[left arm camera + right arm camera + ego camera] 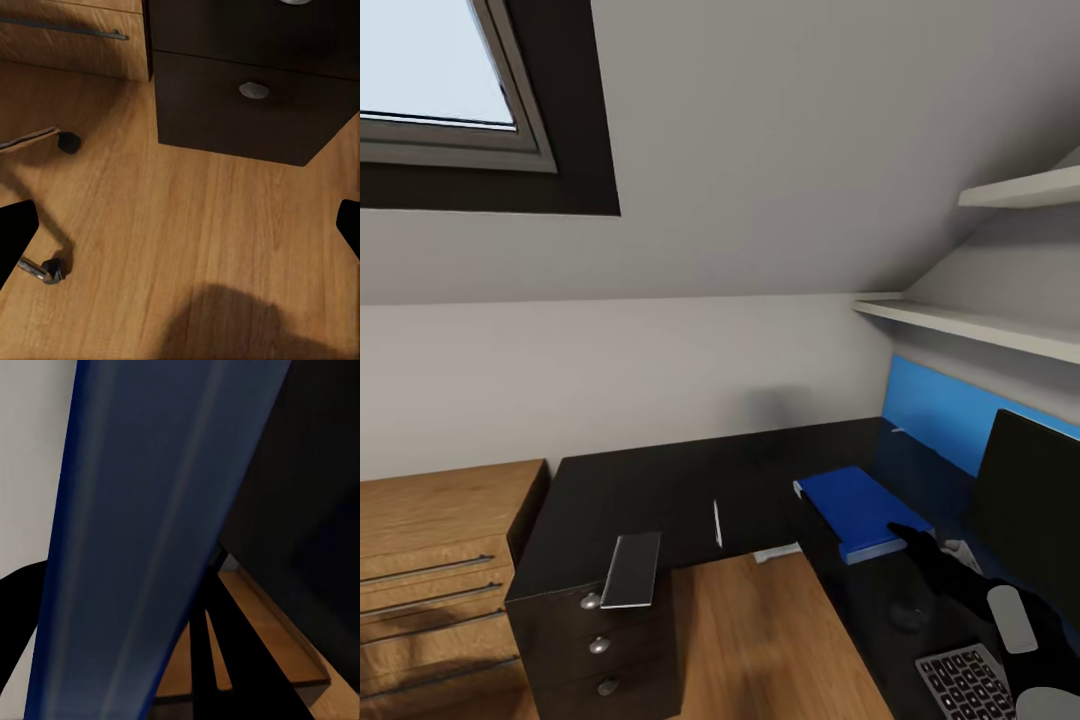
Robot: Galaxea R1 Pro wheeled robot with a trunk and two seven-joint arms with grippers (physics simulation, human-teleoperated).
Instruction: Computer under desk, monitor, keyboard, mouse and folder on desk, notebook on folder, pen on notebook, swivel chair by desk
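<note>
The black L-shaped counter fills the corner under the sloped wall. The monitor stands on its right wing, in front of the blue wall panel.

The folder lies on that same wing, just beside the monitor. Its long axis runs along the wing, from the near side towards the back wall, and its paler near edge faces the robot. The keyboard sits nearer the robot. The small dark lump between keyboard and folder is probably the mouse, though it is too dim against the black top to be sure.

The step in hand looks like setting the folder down beside the mouse. The right gripper reaches to the folder's near corner. In the right wrist view the blue cover is so close and blurred that I cannot tell whether the jaws grip it or stand apart.

The left gripper hangs over the wooden floor by the drawer unit with its jaws wide apart and nothing in them.

Next, I judge, the right arm must let go and back away, then fetch the notebook, which lies on the counter's left end above the drawers. The pen lies near it, pointing front to back.
</note>
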